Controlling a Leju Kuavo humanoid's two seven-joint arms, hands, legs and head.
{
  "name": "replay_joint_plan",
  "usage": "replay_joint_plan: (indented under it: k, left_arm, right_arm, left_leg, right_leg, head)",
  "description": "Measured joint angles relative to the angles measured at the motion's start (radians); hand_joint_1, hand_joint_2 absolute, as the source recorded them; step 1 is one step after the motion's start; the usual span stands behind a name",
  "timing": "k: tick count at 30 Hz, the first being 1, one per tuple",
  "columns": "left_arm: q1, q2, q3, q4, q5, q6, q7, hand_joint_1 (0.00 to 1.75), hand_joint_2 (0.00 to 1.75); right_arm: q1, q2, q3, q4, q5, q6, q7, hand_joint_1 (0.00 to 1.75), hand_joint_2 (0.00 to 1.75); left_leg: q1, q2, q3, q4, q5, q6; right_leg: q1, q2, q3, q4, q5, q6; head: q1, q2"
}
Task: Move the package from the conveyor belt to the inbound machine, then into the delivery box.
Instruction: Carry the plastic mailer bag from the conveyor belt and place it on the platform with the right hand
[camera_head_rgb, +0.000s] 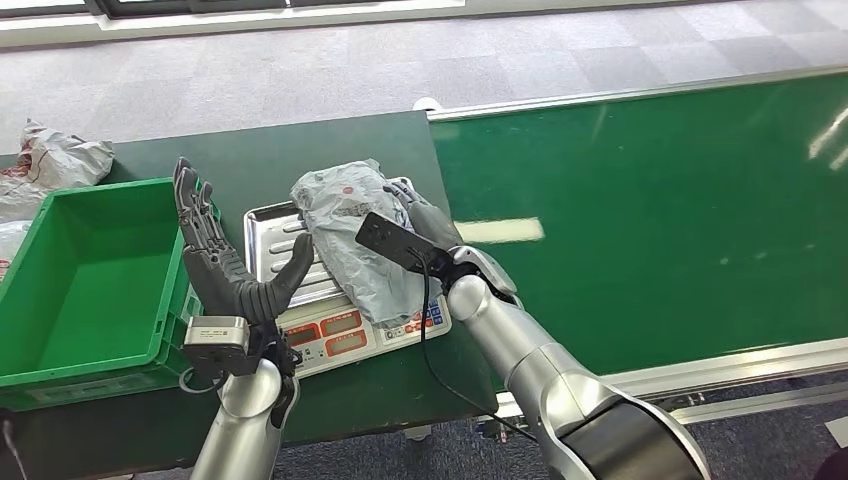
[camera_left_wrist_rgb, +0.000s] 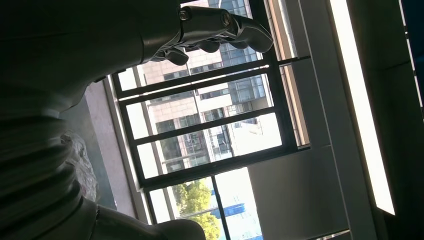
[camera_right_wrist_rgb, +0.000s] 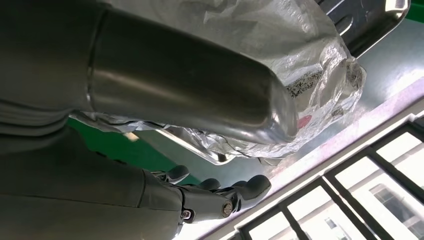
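Note:
The package (camera_head_rgb: 350, 225), a crumpled grey plastic bag, lies on the steel tray (camera_head_rgb: 270, 240) of the inbound weighing machine (camera_head_rgb: 340, 335). My right hand (camera_head_rgb: 425, 225) is at the package's right side. In the right wrist view its thumb (camera_right_wrist_rgb: 190, 95) lies along the package (camera_right_wrist_rgb: 300, 55), and its fingers (camera_right_wrist_rgb: 220, 197) stay apart from the bag. My left hand (camera_head_rgb: 225, 265) stands raised left of the package. It holds nothing; the fingers point up and the thumb reaches toward the bag. The left wrist view has its fingers (camera_left_wrist_rgb: 225, 25) against a window.
The green delivery box (camera_head_rgb: 90, 270) stands left of the machine on the dark green table. The green conveyor belt (camera_head_rgb: 650, 200) runs off to the right. More crumpled bags (camera_head_rgb: 55, 160) lie behind the box at the far left.

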Motion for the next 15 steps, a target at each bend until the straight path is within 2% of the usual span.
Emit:
replay_joint_plan:
  k: [1, 3, 5, 9, 12, 15]
  left_arm:
    - [0.001, 0.0, 0.001, -0.001, -0.002, 0.002, 0.0, 0.0, 1.75]
    - [0.006, 0.0, 0.003, -0.005, -0.004, 0.01, 0.0, 0.0, 1.75]
    - [0.012, 0.0, 0.006, -0.011, -0.004, 0.016, 0.0, 0.0, 1.75]
    - [0.015, 0.0, 0.007, -0.008, -0.014, 0.017, 0.023, 0.0, 1.75]
    - [-0.023, 0.007, 0.005, 0.065, -0.147, -0.003, 0.139, 0.0, 1.75]
    - [-0.136, 0.026, 0.0, 0.269, -0.394, -0.062, 0.273, 0.0, 1.75]
  right_arm:
    - [0.004, 0.0, -0.002, -0.005, -0.004, -0.039, -0.023, 0.0, 1.75]
    - [0.02, 0.0, -0.015, -0.044, -0.023, -0.164, -0.093, 0.0, 1.75]
    - [0.06, 0.0, -0.034, -0.151, -0.038, -0.302, -0.167, 0.0, 1.75]
    - [0.209, 0.0, -0.046, -0.553, 0.024, -0.539, -0.247, 0.0, 1.75]
    - [0.335, 0.004, -0.047, -0.879, 0.115, -0.62, -0.308, 0.0, 1.75]
    - [0.442, 0.014, -0.043, -1.18, 0.174, -0.631, -0.36, 0.0, 1.75]
  left_leg:
    - [0.0, 0.0, 0.0, 0.0, 0.0, 0.0]
    - [0.0, 0.0, 0.0, 0.0, 0.0, 0.0]
    - [0.0, 0.0, 0.0, 0.0, 0.0, 0.0]
    - [0.0, -0.001, -0.001, 0.0, -0.001, 0.001]
    - [-0.001, -0.003, -0.001, 0.0, -0.002, 0.001]
    - [-0.001, -0.004, -0.002, 0.0, -0.002, 0.001]
  right_leg:
    - [0.0, 0.0, 0.0, 0.0, 0.0, 0.0]
    - [0.0, 0.0, 0.0, 0.0, 0.0, 0.0]
    - [0.0, 0.0, 0.0, 0.0, 0.0, 0.0]
    - [0.0, -0.001, -0.001, 0.0, -0.001, 0.001]
    - [0.0, -0.004, -0.001, -0.001, -0.003, 0.002]
    - [-0.001, -0.006, 0.0, -0.001, -0.003, 0.002]
  head:
    - [0.0, 0.0]
    - [0.0, 0.0]
    - [0.0, 0.0]
    - [0.0, 0.0]
    - [0.0, 0.0]
    - [0.0, 0.0]
